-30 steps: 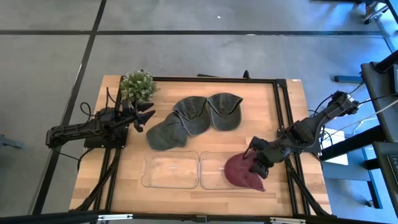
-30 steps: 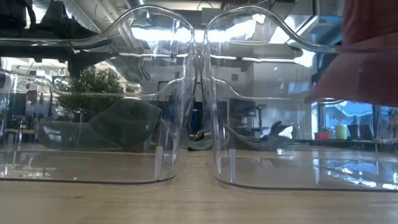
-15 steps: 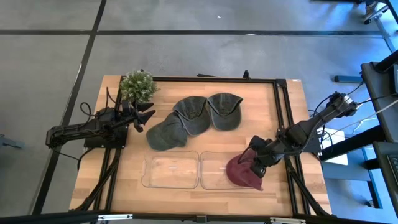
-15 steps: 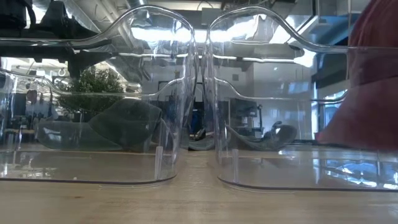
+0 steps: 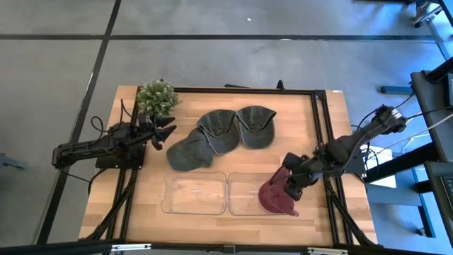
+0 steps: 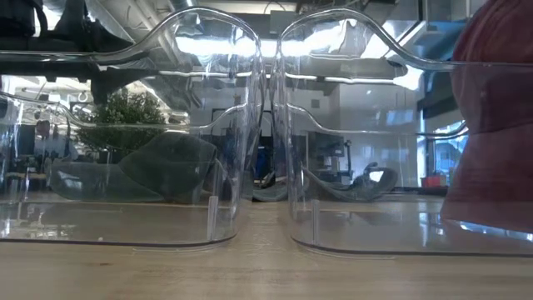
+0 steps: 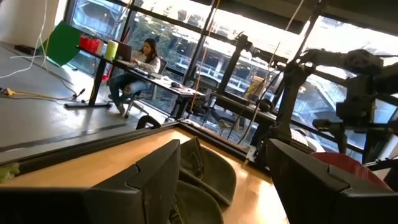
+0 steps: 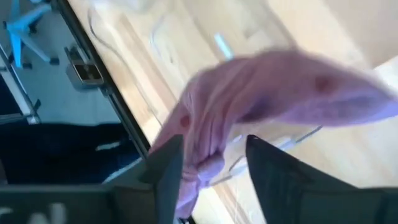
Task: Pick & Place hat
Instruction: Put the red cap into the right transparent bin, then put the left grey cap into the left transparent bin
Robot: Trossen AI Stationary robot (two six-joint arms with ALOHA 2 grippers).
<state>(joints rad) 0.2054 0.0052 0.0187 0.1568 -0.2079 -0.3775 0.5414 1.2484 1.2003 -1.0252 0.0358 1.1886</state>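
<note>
A maroon hat [image 5: 274, 198] sits bunched at the right end of the right clear container [image 5: 242, 193]. Whether it lies inside or on the rim I cannot tell. In the low view the hat [image 6: 500, 125] shows behind the clear wall. My right gripper [image 5: 289, 185] stands over it, its fingers apart with hat cloth [image 8: 205, 165] between them. Three dark green hats [image 5: 219, 133] lie overlapping on the table's far half. My left gripper [image 5: 170, 134] waits open at the table's left, beside them. My right gripper has a bunched fold of the maroon hat [image 8: 198, 169] between its spread fingers. The cloth lies against one finger [image 8: 168, 171] and stands off from the other [image 8: 267, 171]. The fingers come from above, slanting from the table's right. The hat's lower part rests below.
A second clear container [image 5: 194, 194] stands left of the first, near the front edge. A small potted plant [image 5: 157, 98] is at the far left corner. A black frame rail [image 5: 320, 134] runs along the table's right side. A person sits in the room beyond.
The maroon hat has come down: in the low view it was high at the right, and now it reaches almost to the table. My right gripper has lowered it at the right container's end and shifted slightly toward the table's far side.
</note>
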